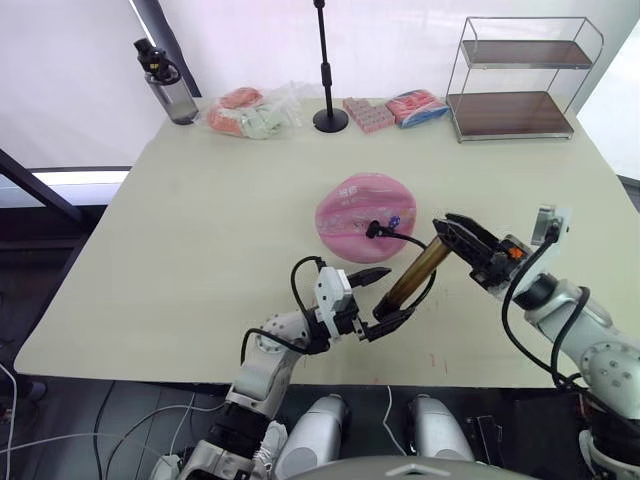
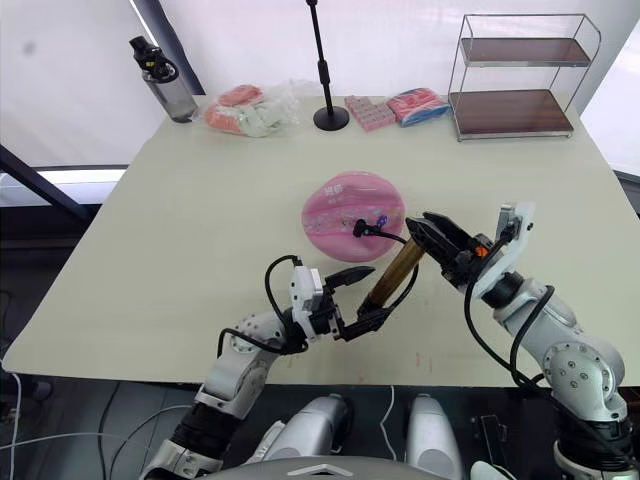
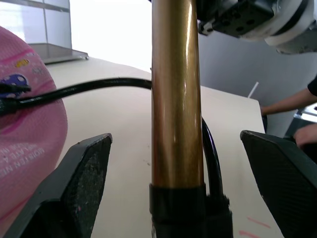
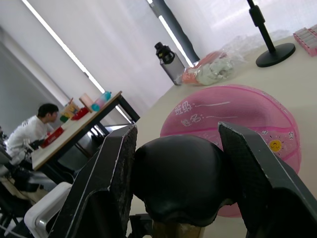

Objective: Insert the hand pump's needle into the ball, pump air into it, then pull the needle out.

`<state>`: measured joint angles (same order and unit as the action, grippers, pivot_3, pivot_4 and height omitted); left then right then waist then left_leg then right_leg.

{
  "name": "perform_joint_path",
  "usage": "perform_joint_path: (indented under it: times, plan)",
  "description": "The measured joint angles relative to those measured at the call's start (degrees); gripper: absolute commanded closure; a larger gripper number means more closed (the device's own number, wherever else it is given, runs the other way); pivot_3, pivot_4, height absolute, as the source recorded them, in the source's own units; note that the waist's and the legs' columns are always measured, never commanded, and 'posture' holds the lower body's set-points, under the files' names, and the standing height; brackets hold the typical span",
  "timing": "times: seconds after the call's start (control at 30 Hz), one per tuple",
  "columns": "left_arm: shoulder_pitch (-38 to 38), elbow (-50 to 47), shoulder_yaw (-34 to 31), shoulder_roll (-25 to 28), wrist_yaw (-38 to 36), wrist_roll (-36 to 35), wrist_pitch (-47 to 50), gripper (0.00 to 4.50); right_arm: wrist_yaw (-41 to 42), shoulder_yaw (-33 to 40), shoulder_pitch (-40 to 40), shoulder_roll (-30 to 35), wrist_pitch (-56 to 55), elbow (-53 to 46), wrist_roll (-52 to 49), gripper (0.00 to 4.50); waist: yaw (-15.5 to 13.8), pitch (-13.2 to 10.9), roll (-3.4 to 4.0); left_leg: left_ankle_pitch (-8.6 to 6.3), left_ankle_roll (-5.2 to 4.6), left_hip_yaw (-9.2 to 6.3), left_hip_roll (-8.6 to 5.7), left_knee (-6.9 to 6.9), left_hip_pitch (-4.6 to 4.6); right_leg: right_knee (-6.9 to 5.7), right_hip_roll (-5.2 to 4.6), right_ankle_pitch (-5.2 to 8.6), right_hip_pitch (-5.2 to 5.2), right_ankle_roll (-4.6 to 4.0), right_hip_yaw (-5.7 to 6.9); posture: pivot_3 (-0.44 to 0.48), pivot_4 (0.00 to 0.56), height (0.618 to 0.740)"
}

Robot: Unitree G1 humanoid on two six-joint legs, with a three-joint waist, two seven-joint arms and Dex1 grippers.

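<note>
Right, the needle (image 1: pixel 373 230) sits at the valve of the pink ball (image 1: pixel 358 213), its black fitting against the rubber, and whether the pin is fully seated is too small to tell. From there the thin black hose (image 1: pixel 405 239) loops back to the hand pump (image 1: pixel 414 273), which leans with its base toward the left gripper (image 1: pixel 383 296).

That left gripper has its fingers spread wide, one on either side of the pump's lower black cap, and the left wrist view shows clear space between each pad and the bronze barrel, so nothing is clamped down there. Up top, the right gripper (image 1: pixel 450 229) has its two fingers around the black T-handle (image 4: pixel 181 181), the rounded knob sitting between them and touching both, a grasp by the look of it.

My read is that pumping is the step in hand. To do it well, the left fingers should close on the barrel just above the bottom cap before any stroke, so the body stays put. Then the right drives the handle straight along the barrel's axis, not sideways. The hose has some slack, and keeping that slack matters, because a tug could drag the needle out or roll the ball away.
</note>
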<state>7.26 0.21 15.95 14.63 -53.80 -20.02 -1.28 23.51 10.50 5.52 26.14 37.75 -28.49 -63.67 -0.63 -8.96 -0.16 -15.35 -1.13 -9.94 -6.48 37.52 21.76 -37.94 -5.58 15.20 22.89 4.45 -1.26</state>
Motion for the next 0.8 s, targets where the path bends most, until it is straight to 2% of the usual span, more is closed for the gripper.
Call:
perform_joint_path:
  times: [0.43,0.53,0.8]
  plan:
    - [5.09,-0.02,-0.23,8.23,-10.37,-1.77,6.13,0.06,22.76,-7.03,1.52,8.33,-13.97,-1.95,19.91,2.40,-0.01,-0.02,-0.03,0.00,0.01,-0.01,0.00,0.00,0.03,0.02,0.00,0.00,0.01,0.00,0.04,0.000,0.150,0.736]
    - [6.73,0.00,-0.14,11.90,-14.18,-1.68,8.09,0.06,31.15,-9.93,2.29,11.45,-19.99,-1.95,25.57,2.40,0.13,-0.02,-0.03,0.00,0.01,-0.03,0.02,-0.03,0.01,0.02,0.02,0.00,0.02,0.00,0.05,0.000,0.150,0.736]
    - [9.21,1.10,0.09,14.92,-18.49,-0.41,9.93,0.06,37.55,-12.78,2.26,11.92,-23.28,-2.02,28.27,2.40,-0.02,-0.05,-0.08,0.01,0.02,-0.06,0.03,-0.03,0.04,0.05,-0.02,0.00,0.02,0.00,0.06,0.000,0.150,0.736]
